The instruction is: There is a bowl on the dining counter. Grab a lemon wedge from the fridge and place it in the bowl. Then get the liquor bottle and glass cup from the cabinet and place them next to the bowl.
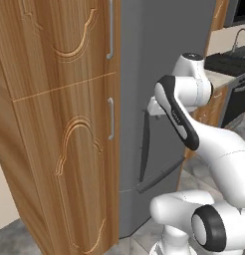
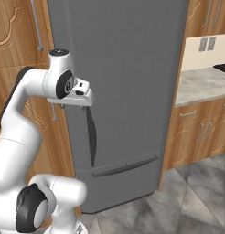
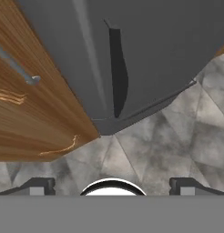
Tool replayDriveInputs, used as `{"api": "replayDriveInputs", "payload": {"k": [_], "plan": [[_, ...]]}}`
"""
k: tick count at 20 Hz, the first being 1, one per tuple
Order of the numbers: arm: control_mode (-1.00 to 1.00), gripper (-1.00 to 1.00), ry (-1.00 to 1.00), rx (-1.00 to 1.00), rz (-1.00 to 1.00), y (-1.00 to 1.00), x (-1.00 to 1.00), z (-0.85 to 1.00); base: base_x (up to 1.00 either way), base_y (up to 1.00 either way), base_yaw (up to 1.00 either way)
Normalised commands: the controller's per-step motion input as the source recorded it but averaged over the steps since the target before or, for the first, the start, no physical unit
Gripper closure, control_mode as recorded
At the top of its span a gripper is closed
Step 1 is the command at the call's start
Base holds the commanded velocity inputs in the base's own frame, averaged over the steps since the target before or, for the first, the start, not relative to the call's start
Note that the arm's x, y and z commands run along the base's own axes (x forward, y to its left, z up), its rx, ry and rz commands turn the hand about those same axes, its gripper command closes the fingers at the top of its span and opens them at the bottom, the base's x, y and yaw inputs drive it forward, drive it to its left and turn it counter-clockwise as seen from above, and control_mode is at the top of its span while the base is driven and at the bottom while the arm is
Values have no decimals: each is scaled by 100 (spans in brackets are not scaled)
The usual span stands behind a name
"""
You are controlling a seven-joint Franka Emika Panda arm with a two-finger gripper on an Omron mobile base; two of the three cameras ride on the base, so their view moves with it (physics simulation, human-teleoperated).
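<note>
We faced the closed grey fridge (image 2: 128,91), its dark vertical handle (image 2: 91,137) at about 7 o'clock of the door in the right base view. Our gripper (image 3: 112,187) pointed down at the tiled floor (image 3: 177,136), jaws spread wide with nothing between them. In the hand view the fridge sat at 12 o'clock and the wooden cabinet (image 3: 32,118) at 9 o'clock.

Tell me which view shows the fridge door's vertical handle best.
The right base view: the fridge handle shows nearly whole against the grey fridge door, just below the open gripper. The left base view shows it slanted, its top behind the arm. The hand view shows it foreshortened from above.
</note>
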Motion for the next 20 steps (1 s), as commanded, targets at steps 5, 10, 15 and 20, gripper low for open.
{"api": "replayDriveInputs", "payload": {"k": [5,10,15,20], "plan": [[100,-100,0,0,0,0,0,0,-21,19,-14],[-100,-100,-1,0,-8,-4,-2,-1,-6,0,-6],[-100,-100,-19,1,-2,-45,0,-16,0,0,0],[-100,-100,-26,11,7,-56,1,-31,0,0,0]]}}
